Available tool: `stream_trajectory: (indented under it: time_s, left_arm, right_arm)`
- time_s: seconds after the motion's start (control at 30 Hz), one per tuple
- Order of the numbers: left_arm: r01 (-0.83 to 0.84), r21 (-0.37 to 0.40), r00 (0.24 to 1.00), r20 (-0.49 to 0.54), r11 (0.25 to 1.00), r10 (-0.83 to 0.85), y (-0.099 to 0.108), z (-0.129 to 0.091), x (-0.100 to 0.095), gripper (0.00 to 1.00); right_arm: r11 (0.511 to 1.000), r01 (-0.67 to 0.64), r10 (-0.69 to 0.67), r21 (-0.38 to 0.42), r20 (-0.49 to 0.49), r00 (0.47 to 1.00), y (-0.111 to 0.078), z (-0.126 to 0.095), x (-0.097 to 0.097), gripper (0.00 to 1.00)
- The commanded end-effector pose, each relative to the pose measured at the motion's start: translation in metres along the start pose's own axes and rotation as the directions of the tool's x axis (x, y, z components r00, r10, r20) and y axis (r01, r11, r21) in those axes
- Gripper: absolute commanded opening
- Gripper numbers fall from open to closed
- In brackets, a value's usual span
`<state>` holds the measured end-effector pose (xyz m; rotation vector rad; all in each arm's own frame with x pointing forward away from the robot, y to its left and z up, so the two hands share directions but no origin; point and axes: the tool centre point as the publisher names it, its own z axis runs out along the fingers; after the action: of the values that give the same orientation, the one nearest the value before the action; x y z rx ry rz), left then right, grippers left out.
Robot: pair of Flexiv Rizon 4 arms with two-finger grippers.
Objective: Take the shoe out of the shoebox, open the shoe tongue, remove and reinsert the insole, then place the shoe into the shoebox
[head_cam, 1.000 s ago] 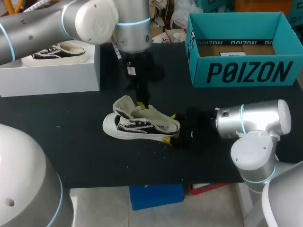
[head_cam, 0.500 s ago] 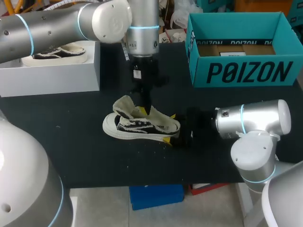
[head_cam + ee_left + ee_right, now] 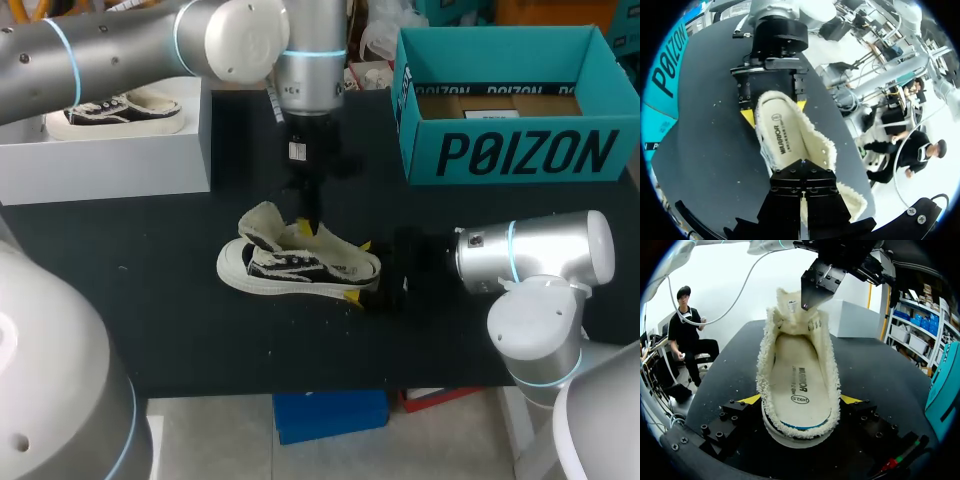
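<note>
A black-and-white shoe (image 3: 290,265) with a fleece lining lies on its sole in the middle of the black table, toe to the left. Its tongue (image 3: 262,222) is folded up and forward. The insole (image 3: 797,380) lies inside. My right gripper (image 3: 357,271) holds the heel, a yellow tip pressed against each side (image 3: 800,399). My left gripper (image 3: 308,226) slants down at the shoe's mouth with its fingers together. Its tip (image 3: 807,302) is over the shoe's opening with nothing pinched. The teal shoebox (image 3: 520,150) stands open at the back right.
A white box (image 3: 110,160) at the back left carries a second shoe (image 3: 115,112). The teal shoebox holds cardboard packing inside. Bare black table lies in front of the shoe and to its left.
My left arm's wrist has swung a little to the right above the shoe, its tip staying over the shoe's opening. The shoe and my right arm have not moved.
</note>
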<state>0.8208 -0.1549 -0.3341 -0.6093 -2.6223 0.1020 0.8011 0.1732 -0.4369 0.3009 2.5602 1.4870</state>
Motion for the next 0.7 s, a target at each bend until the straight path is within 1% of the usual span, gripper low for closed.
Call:
stream_trajectory:
  time_s: [0.03,0.2,0.33,0.4,0.7]
  left_arm:
    - [0.060,-0.016,0.997,0.044,0.998,-0.059,-0.006,-0.003,0.010,0.00]
    - [0.061,-0.021,0.997,0.051,0.998,-0.060,-0.006,0.005,0.010,0.00]
    - [0.038,-0.034,0.998,0.059,0.999,-0.036,-0.005,0.019,0.006,0.00]
    - [0.009,-0.013,0.999,0.044,1.000,-0.008,-0.003,0.026,0.003,0.00]
    - [0.001,-0.010,0.999,0.039,1.000,-0.001,-0.004,0.041,-0.002,0.00]
  right_arm:
    - [1.000,-0.002,0.002,0.001,0.002,1.000,-0.003,0.002,0.000,0.00]
    - [1.000,-0.002,0.002,0.001,0.002,1.000,-0.003,0.002,0.000,0.00]
    - [1.000,-0.002,0.002,0.001,0.002,1.000,-0.003,0.002,0.000,0.00]
    - [1.000,-0.002,0.002,0.001,0.002,1.000,-0.003,0.002,0.000,0.00]
    - [1.000,-0.002,0.002,0.001,0.002,1.000,-0.003,0.002,0.000,0.00]
